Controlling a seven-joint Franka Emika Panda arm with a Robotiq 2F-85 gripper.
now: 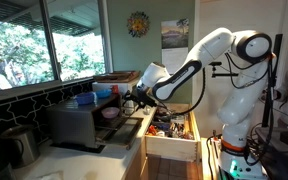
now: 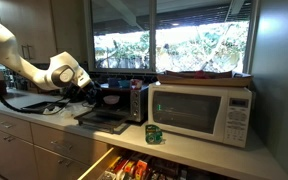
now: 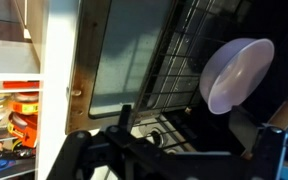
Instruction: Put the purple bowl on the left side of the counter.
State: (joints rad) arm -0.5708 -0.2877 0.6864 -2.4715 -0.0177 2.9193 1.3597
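drawer [image 3: 12,115]: open, utensils inside, far left in wrist view
oven door [image 3: 124,60]: hinged down, glass panel, in front of the rack
wire rack [image 3: 179,55]: dark, behind the door
purple bowl [image 3: 234,74]: on the rack, right of the door; pale lavender, plain, round, shallow, looks tilted
jaws: spread open, empty, short of the bowl
bench [image 2: 199,150]: microwave [image 2: 199,110] and green tape dispenser [image 2: 154,133] at right

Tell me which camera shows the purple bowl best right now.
Wrist view: the purple bowl is large and unobstructed, on a dark wire rack. In an exterior view it is only a small pinkish patch; in the other it is also small, inside the oven.
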